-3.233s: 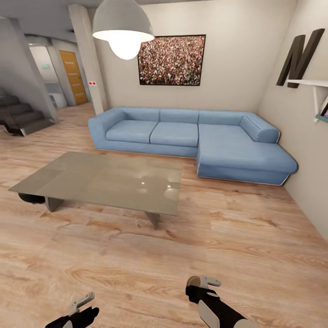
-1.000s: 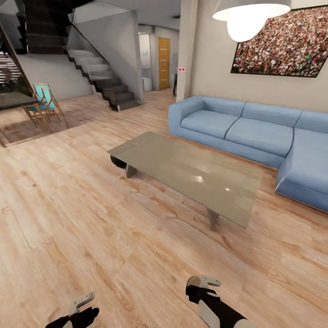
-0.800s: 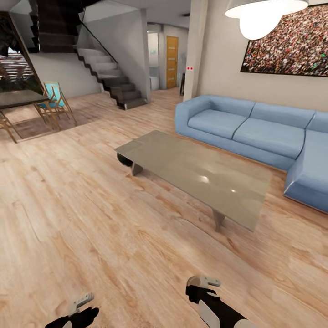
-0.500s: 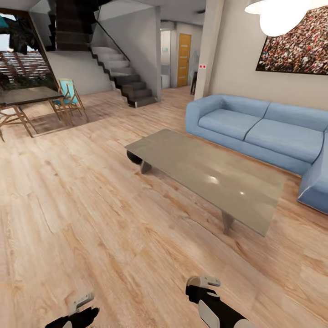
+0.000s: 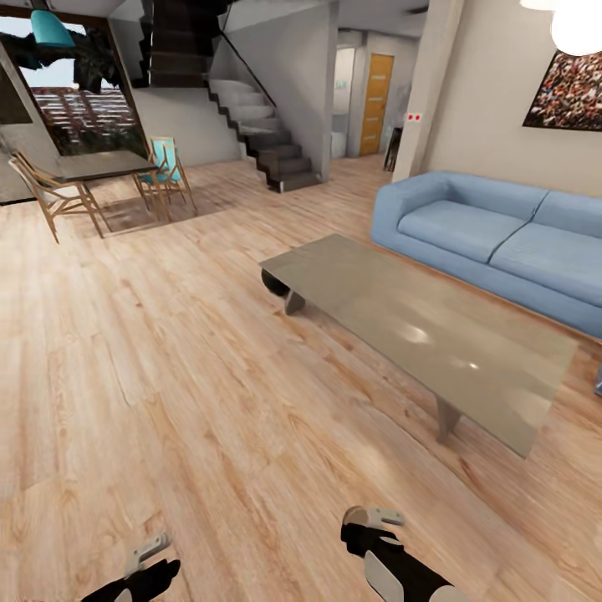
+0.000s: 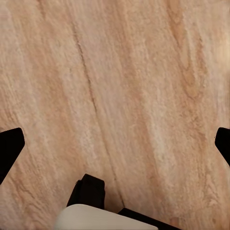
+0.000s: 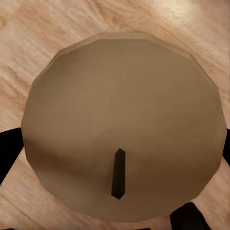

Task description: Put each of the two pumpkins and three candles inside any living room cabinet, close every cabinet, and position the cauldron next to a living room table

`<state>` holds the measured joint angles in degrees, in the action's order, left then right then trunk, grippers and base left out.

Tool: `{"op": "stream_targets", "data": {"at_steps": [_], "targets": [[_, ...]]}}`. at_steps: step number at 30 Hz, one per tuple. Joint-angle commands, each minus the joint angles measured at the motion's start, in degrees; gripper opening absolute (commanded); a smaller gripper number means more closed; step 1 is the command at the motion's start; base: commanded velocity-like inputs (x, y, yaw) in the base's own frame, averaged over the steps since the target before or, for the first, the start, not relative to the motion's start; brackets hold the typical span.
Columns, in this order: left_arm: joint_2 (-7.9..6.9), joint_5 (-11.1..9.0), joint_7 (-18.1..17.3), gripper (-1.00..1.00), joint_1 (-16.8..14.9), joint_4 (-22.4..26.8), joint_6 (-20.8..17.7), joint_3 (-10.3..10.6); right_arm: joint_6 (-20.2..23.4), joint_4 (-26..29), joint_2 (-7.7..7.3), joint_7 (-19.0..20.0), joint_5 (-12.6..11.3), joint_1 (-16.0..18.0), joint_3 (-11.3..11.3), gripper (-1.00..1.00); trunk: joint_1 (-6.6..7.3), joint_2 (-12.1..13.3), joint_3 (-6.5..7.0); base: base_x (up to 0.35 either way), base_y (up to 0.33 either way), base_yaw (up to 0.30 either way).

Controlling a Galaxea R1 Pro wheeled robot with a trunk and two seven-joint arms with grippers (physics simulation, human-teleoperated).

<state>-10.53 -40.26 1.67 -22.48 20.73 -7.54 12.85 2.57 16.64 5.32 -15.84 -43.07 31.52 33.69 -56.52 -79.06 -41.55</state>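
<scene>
In the right wrist view, a brownish round candle [image 7: 124,96] with a dark wick sits between the fingertips of my right gripper [image 7: 115,148], which is shut on it above the wooden floor. That gripper [image 5: 372,522] hangs low at the head view's bottom edge. My left gripper [image 5: 150,558] is beside it, open [image 6: 115,143] with only floor between its fingers. The grey glossy table [image 5: 435,334] stands ahead to the right. The black rounded cauldron [image 5: 274,284] rests on the floor at the table's far end, partly tucked under it. Pumpkins and cabinet are out of view.
A blue sofa [image 5: 493,230] runs behind the table on the right. A dining table with wooden chairs [image 5: 92,171] stands far left by a window. Dark stairs [image 5: 272,146] and an orange door [image 5: 376,104] lie at the back. Open wooden floor [image 5: 167,376] spreads ahead and left.
The camera has swung left, so table and sofa sit further right in the picture, and the dining table and stairs have come into view. Both grippers hold the same pose.
</scene>
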Motion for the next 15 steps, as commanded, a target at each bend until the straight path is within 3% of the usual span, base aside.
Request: {"op": "stream_targets", "data": {"at_steps": [1,15], "targets": [[-0.01,-0.44,0.17,1.0,-0.02,0.1,-0.2,0.33,0.24,0.15,-0.04,-0.44,-0.26,0.04,0.5,-1.0,-0.02,-0.02,-0.1,0.231,0.0,0.242],[-0.06,-0.43,0.21,1.0,-0.02,0.1,-0.19,0.39,0.24,0.15,-0.44,-0.26,-0.26,0.04,0.5,-1.0,-0.02,-0.02,-0.87,0.311,0.0,0.242]]}}
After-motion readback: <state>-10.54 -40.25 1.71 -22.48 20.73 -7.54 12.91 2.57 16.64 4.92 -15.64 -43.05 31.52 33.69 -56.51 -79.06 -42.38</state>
